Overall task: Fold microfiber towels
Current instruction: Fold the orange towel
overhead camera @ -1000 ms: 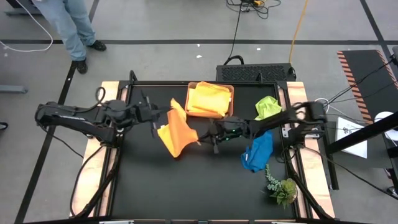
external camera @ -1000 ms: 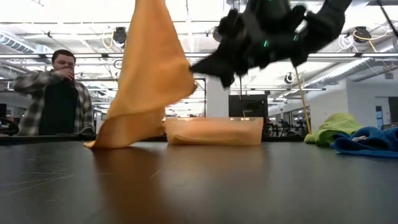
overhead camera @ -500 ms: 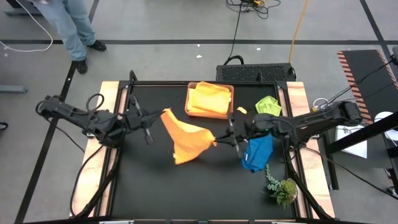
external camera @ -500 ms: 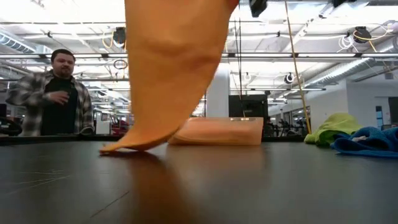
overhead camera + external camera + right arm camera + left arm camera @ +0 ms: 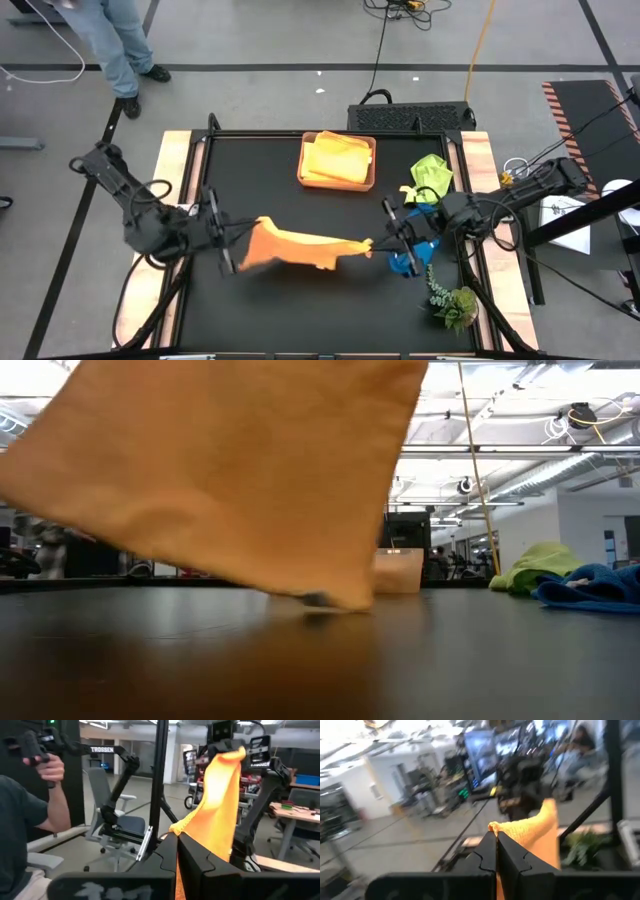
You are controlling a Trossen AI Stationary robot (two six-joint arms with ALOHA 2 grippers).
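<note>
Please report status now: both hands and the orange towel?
Left hand and right hand shut on orange towel, stretched between them above table. Blue towel beside right hand.

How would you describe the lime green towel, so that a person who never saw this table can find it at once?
Start from the black table and go to its far right corner, right of the tan tray. The lime green towel lies there crumpled beside the wooden edge. The blue towel lies nearer the front, and the orange towel hangs stretched between the left gripper and right gripper; only this one is green.
</note>
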